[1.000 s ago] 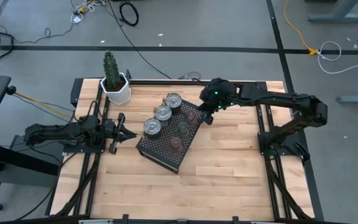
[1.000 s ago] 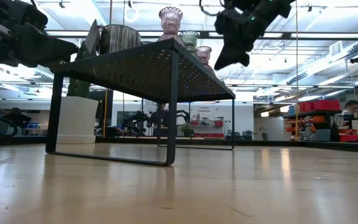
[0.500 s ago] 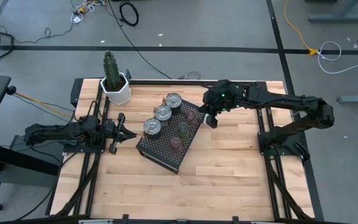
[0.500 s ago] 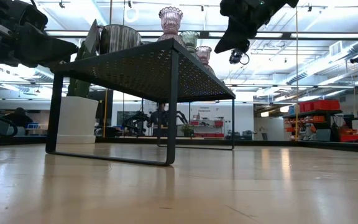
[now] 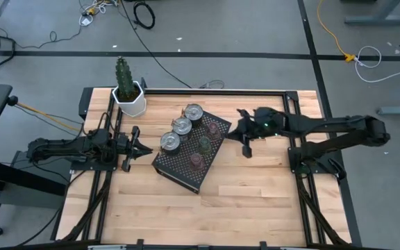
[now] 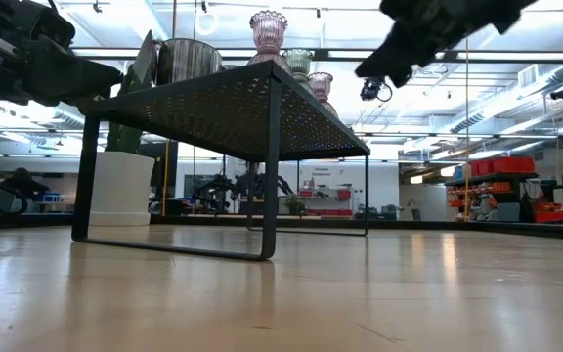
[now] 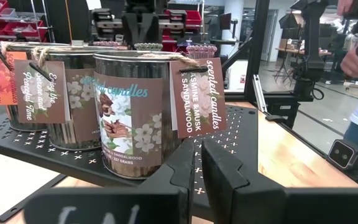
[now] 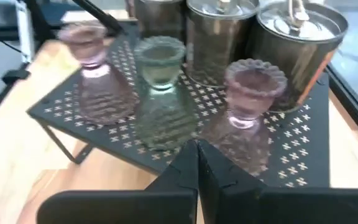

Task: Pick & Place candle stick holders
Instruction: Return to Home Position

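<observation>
Plainly, the main hazard is a careless sweep by the right end effector (image 5: 242,132). It hangs empty, fingers pressed together, above the counter just beside the black perforated metal shelf (image 5: 180,173) on the glassware side. A low swing toward the shelf could clip the nearest pinkish-brown ribbed glass holder (image 8: 253,90). I judge these stemmed pieces bottom-heavy on their wide bases, but one knock might tip a neighbour too and send glass rolling onto the pale wooden plank counter (image 5: 255,201). The left end effector (image 5: 143,148) hovers at about shelf height, likewise closed on nothing, with its tip near the shelf corner on the opposite side. A forward nudge there would jolt the thin bar legs and rattle everything. All six items stand on the shelf top. The three shiny silver lidded candle tins (image 5: 180,126) form a row on the side toward the white hexagonal cactus pot (image 5: 130,101). The olive-yellow glass holder (image 8: 160,62) sits between the first pinkish piece and a second pinkish-brown glass holder (image 8: 86,43) in a parallel row nearer the right arm. The tins are smooth cylinders with knobbed lids, floral paper labels and card tags tied on with twine, and they look heavy enough to sit firmly. The glass pieces are translucent, with scalloped rims and fluted bowls. The shelf plate is flat dark metal punched with small cross-shaped holes, and it probably offers little grip to a sliding foot.
</observation>
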Action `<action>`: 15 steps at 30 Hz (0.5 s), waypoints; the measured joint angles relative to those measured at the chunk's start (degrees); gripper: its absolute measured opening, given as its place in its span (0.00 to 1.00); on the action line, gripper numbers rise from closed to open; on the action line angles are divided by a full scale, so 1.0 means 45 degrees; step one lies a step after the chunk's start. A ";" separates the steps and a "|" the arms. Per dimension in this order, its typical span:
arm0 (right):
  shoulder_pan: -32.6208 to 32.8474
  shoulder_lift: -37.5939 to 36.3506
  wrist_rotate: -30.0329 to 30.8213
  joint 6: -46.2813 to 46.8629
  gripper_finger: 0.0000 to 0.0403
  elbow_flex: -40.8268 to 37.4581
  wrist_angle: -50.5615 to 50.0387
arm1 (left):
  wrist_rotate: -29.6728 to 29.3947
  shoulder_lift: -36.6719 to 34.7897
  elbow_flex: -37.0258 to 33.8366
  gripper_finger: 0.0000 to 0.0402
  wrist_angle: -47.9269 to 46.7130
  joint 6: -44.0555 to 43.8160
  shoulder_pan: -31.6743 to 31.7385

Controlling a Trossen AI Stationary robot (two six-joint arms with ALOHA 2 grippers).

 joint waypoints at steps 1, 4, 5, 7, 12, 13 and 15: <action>0.0127 -0.0261 0.0005 0.0005 0.00 -0.0370 0.0382 | 0.0000 0.0000 -0.0001 0.09 0.0002 -0.0003 0.0001; 0.0475 -0.1052 0.0034 0.0010 0.00 -0.1333 0.1039 | 0.0000 0.0000 0.0002 0.09 0.0002 0.0000 -0.0002; 0.0551 -0.1279 0.0029 0.0012 0.00 -0.1605 0.1200 | 0.0000 0.0005 0.0000 0.09 0.0002 0.0000 0.0002; 0.0634 -0.1729 0.0009 0.0083 0.00 -0.2119 0.1343 | 0.0000 0.0004 -0.0002 0.09 0.0002 0.0000 0.0002; 0.0697 -0.2765 0.0083 -0.0325 0.00 -0.3244 0.1782 | 0.0000 0.0001 -0.0001 0.09 0.0002 0.0000 0.0001; 0.0697 -0.2975 0.0107 -0.0510 0.00 -0.3418 0.1779 | 0.0000 0.0005 -0.0002 0.09 0.0002 0.0000 0.0002; 0.0697 -0.3419 0.0170 -0.0771 0.00 -0.3737 0.1766 | 0.0000 0.0005 -0.0002 0.09 0.0002 0.0000 0.0002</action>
